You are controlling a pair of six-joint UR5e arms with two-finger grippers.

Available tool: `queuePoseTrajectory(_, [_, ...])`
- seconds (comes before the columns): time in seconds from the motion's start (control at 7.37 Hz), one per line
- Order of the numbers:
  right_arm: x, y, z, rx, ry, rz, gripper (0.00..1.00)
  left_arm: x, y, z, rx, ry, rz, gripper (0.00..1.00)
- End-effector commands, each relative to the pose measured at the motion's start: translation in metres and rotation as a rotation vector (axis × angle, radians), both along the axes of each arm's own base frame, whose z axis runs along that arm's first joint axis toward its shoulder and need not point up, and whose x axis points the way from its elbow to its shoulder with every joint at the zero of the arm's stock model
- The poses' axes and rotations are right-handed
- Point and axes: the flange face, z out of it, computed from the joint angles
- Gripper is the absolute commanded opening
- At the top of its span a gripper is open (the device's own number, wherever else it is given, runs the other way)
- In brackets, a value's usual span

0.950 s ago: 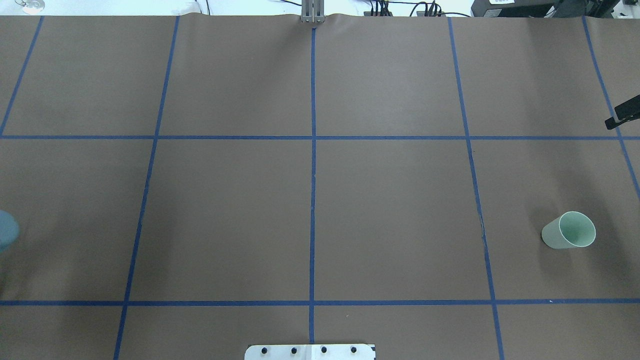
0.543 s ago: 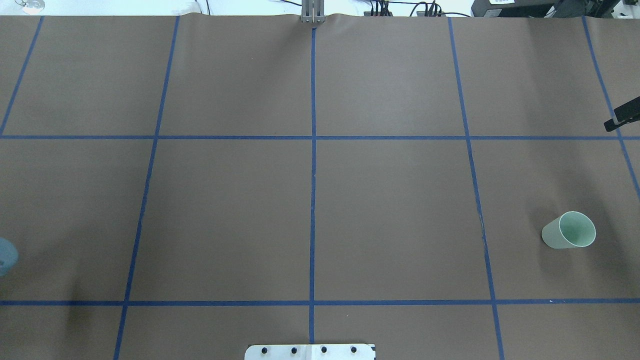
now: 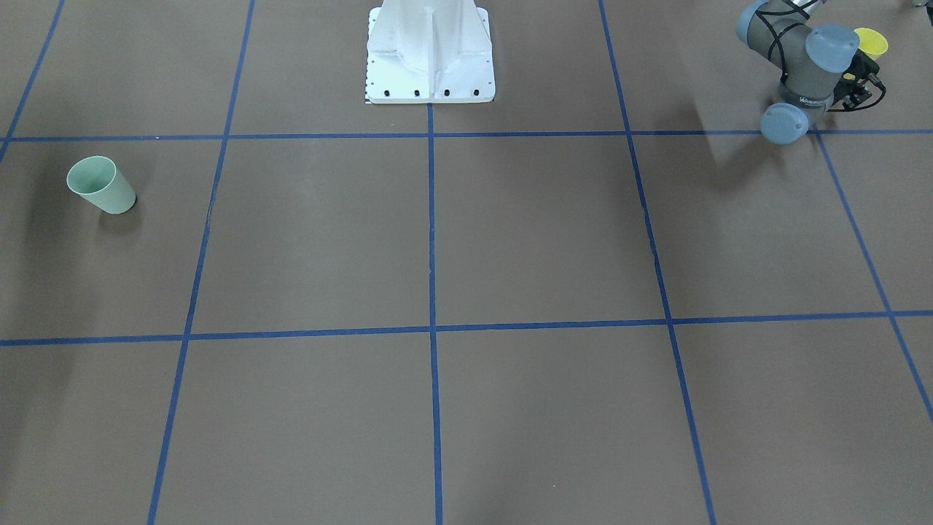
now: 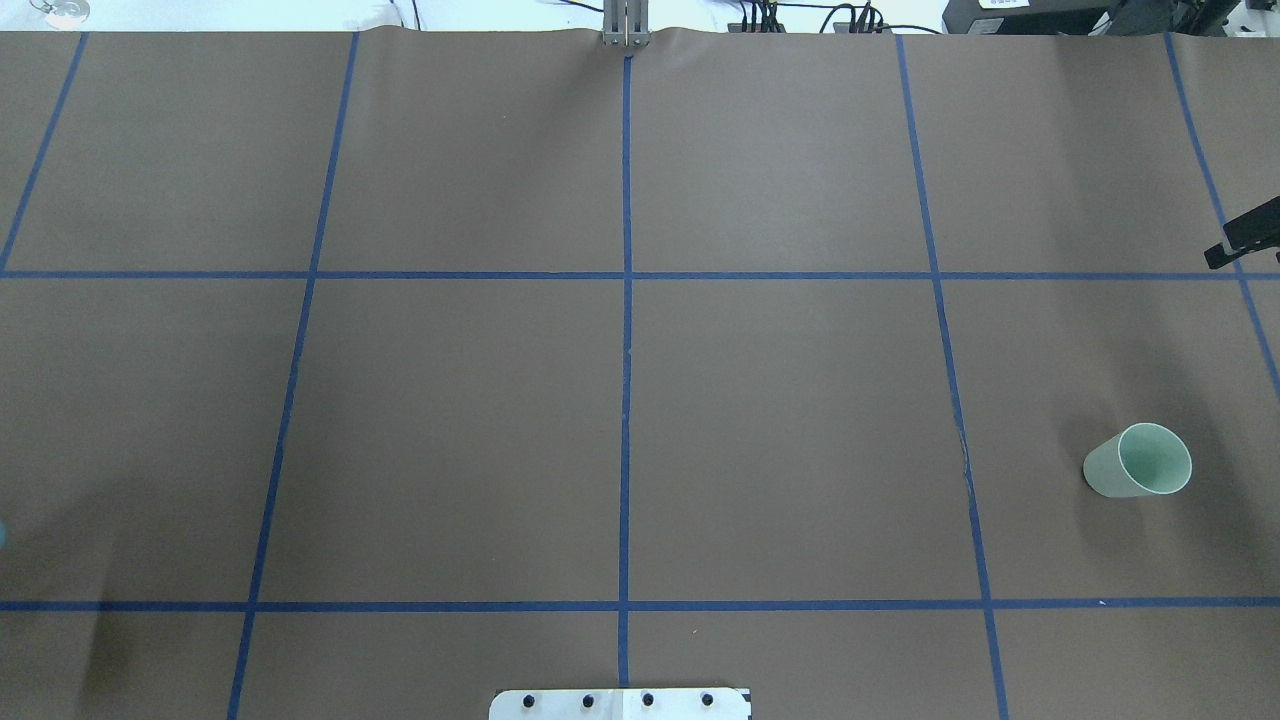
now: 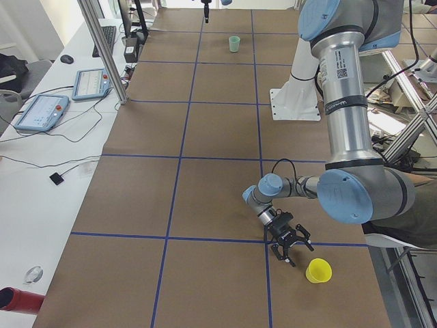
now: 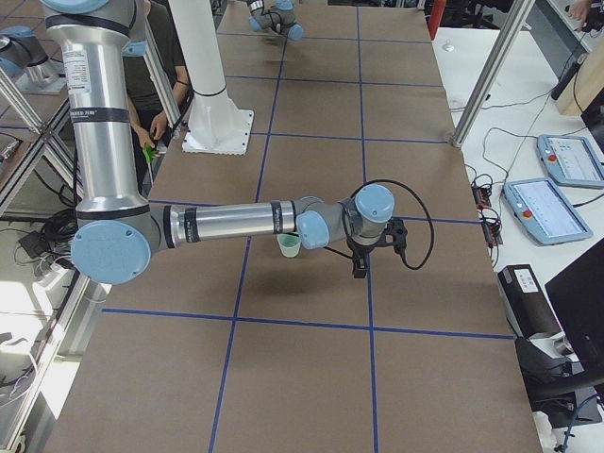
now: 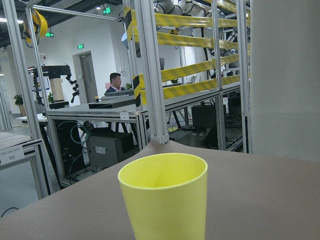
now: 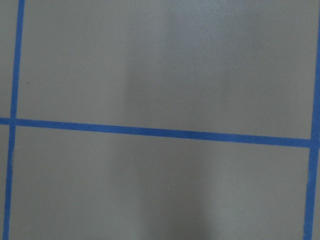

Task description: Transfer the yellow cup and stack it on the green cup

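The yellow cup [image 5: 318, 271] stands upright near the robot's left end of the table; it also shows in the front view [image 3: 872, 41] and fills the lower middle of the left wrist view [image 7: 164, 200]. My left gripper [image 5: 289, 250] is low beside it, a short gap away, with fingers spread and empty. The green cup [image 4: 1138, 462] stands upright at the robot's right, also in the front view [image 3: 102, 186]. Of my right gripper only a black tip [image 4: 1240, 240] shows at the view's edge, beyond the green cup [image 6: 289, 245]. It is open.
The brown table cover has a blue tape grid. The white robot base [image 3: 430, 51] stands at the middle of the near edge. Aluminium posts [image 5: 102, 48] and a side desk with tablets [image 5: 41, 113] border the far side. A person [image 6: 156, 57] stands behind the robot.
The left arm's blue-grey joint slid toward the robot along the overhead view's left edge and almost left it. The right gripper's black tip has barely moved. The green cup has not moved.
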Motion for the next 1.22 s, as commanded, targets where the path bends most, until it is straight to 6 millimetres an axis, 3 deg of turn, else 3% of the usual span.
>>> queuePoseTrajectory(0.0, [-0.003, 0.0, 0.0, 0.0, 0.0, -0.004, 0.99, -0.012, 0.006, 0.01, -0.006, -0.017, -0.004, 0.99])
queuePoseTrajectory(0.41, [-0.006, 0.0, -0.006, 0.007, -0.004, -0.007, 0.99, -0.009, 0.01, 0.011, -0.016, -0.017, -0.036, 0.99])
queuePoseTrajectory(0.68, [-0.01, 0.0, -0.008, -0.003, -0.005, -0.006, 0.99, -0.02, 0.014, 0.034, -0.022, -0.032, -0.036, 0.99])
queuePoseTrajectory(1.09, [-0.017, 0.002, -0.025, -0.017, -0.014, 0.021, 0.99, -0.023, 0.02, 0.04, -0.036, -0.033, -0.052, 0.99])
